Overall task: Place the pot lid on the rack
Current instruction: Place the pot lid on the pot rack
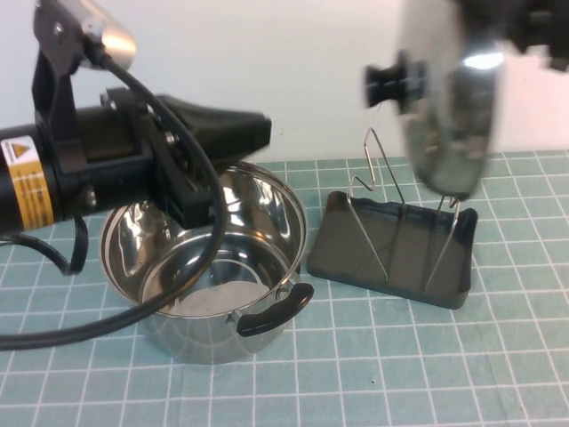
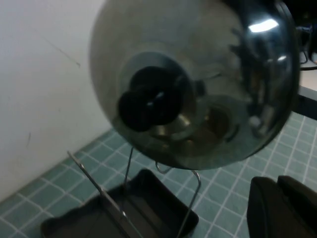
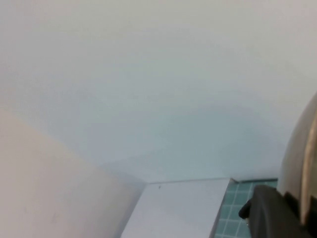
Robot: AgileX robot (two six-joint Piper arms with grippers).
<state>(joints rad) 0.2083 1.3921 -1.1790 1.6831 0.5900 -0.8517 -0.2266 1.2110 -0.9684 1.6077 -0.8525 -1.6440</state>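
This looks like a robotics lab bench rather than a kitchen. The tabletop (image 1: pixel 373 374) is teal tile with white grout lines, backed by a bare white wall (image 1: pixel 293 71), and a black robot arm (image 1: pixel 53 169) with a yellow warning label and loose cabling reaches over it. The only kitchen things are a steel pot (image 1: pixel 209 267), a pot lid (image 1: pixel 444 98) and a small rack (image 1: pixel 391 245), set out alone like test props.

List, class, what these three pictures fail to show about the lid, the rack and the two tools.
- Right tool: high view, cut off at the top edge; its grip on the pot lid is unseen.
- Pot lid: motion-blurred in the high view; whether its rim touches the rack is unclear.
- Left tool: above the pot; its tips merge into one dark shape.
- Rack: left wrist view, partly cut off below.
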